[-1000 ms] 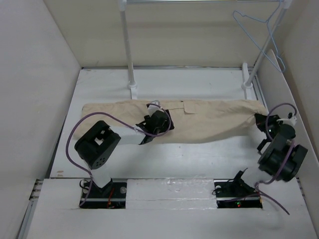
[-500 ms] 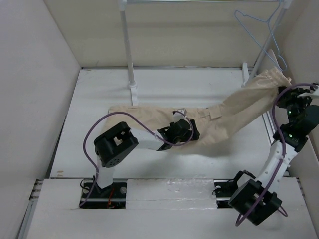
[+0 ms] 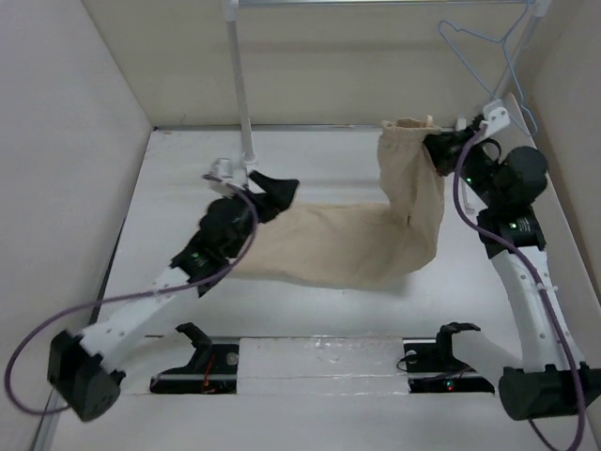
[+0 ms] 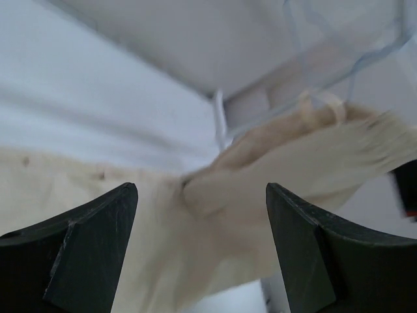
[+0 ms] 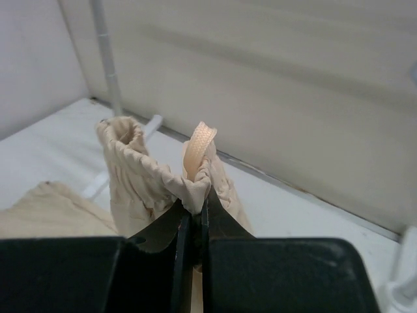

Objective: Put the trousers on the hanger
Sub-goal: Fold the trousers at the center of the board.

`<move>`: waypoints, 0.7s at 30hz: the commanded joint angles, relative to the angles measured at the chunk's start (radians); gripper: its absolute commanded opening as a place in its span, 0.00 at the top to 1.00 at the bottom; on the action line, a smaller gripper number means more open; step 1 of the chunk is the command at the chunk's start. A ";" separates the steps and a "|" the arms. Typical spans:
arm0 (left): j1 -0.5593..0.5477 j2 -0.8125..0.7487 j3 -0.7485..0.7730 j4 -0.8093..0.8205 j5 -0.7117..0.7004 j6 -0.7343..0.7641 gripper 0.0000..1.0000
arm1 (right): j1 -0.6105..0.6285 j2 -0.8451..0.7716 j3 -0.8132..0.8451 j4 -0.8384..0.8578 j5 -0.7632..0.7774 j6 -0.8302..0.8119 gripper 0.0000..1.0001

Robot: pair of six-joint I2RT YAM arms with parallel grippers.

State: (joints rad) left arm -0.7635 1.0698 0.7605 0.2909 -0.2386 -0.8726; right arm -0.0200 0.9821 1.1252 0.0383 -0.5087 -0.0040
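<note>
Right jaws: clamped on 1 end of the trousers (image 3: 376, 235), short of the hanger (image 3: 502, 47). Left jaws: apart, over cloth trailing on the desk (image 3: 188, 169). Risk: thin pinch slipping under the dragging weight

overhead view, close wrist views, trousers (image 3: 347, 244) shared

The trousers (image 3: 347, 244) are plain beige, and their drawstring (image 5: 199, 147) is a paler peach-cream. At 1 o'clock the hanger (image 3: 484, 36) is pale blue-grey, while the table (image 3: 329, 155) and rack poles (image 3: 239, 85) are white. The arms (image 3: 512, 183) are black and white, trailing purple cables (image 3: 113, 301).
</note>
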 commanded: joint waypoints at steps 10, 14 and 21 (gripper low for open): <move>0.374 -0.461 0.078 -0.429 0.032 0.184 0.20 | 0.777 0.430 0.381 0.017 0.639 -0.071 1.00; 0.374 -0.472 0.181 -0.475 -0.040 0.245 0.20 | 0.899 0.619 0.500 0.066 0.722 -0.044 1.00; 0.374 -0.459 0.278 -0.480 -0.125 0.333 0.18 | 1.038 0.997 0.648 0.129 0.728 0.077 0.82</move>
State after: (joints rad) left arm -0.3950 0.6064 1.0016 -0.1989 -0.3191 -0.6060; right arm 0.9710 1.8393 1.6825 0.0692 0.1905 -0.0193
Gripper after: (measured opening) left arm 0.818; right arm 0.076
